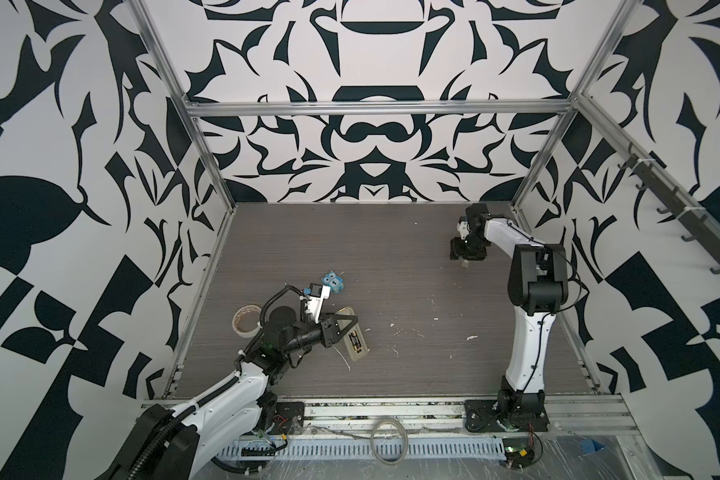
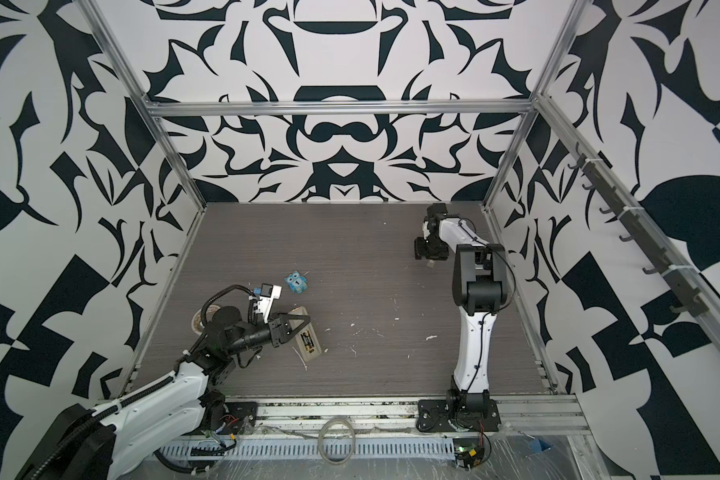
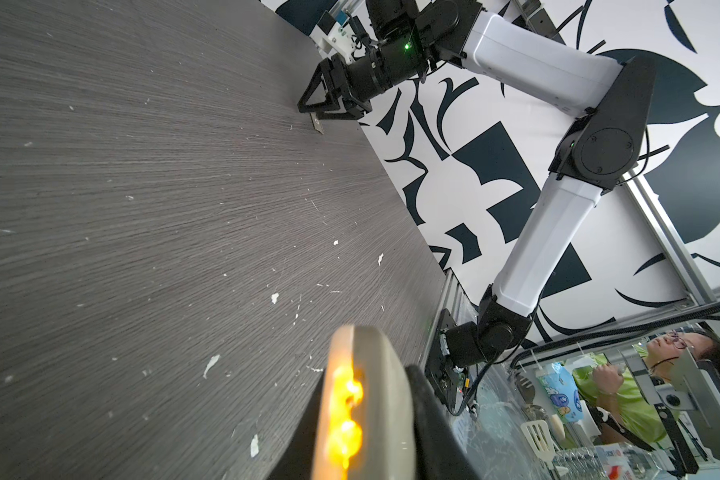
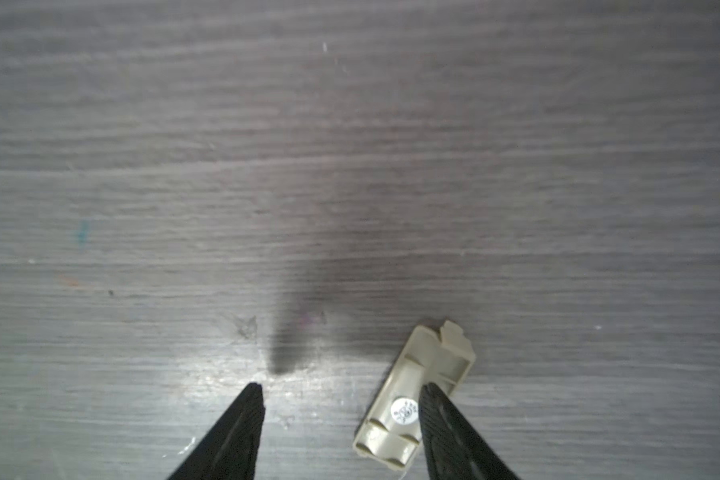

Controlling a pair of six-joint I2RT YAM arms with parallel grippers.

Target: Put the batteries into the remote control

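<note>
**Remote control** point(image 1: 358, 352): pale handset, back up, at the left-middle of the tabletop point(image 1: 391, 257). In both top views its long axis runs near to far, slightly slanted.

**Batteries** point(image 1: 354, 340): dark with gold print, lying in the open bay along that axis. Whether 2 cells sit there is too small to tell.

**Left gripper** point(image 1: 345, 330): fingers closed on the remote control across its thickness, reaching in from its left flank. The left wrist view shows the pale body pinched between them.

**Right gripper** point(image 4: 341, 388): fingers spread and holding nothing, low over the far right of the tabletop, well apart from the remote control.

**Cover plate** point(image 4: 412, 399): small and pale, ribbed inner face up, flat on the tabletop under the right gripper. It is off-centre: 1 fingertip point(image 4: 445, 424) overlaps it and the other stands over bare wood. Its long axis slants steeply across the line joining the fingertips.

**Assessment**: the cells appear seated, so the cover is probably what is left. The right arm is far nearer the plate. Its fingers would need to shift sideways to straddle the plate's narrow width before closing.
</note>
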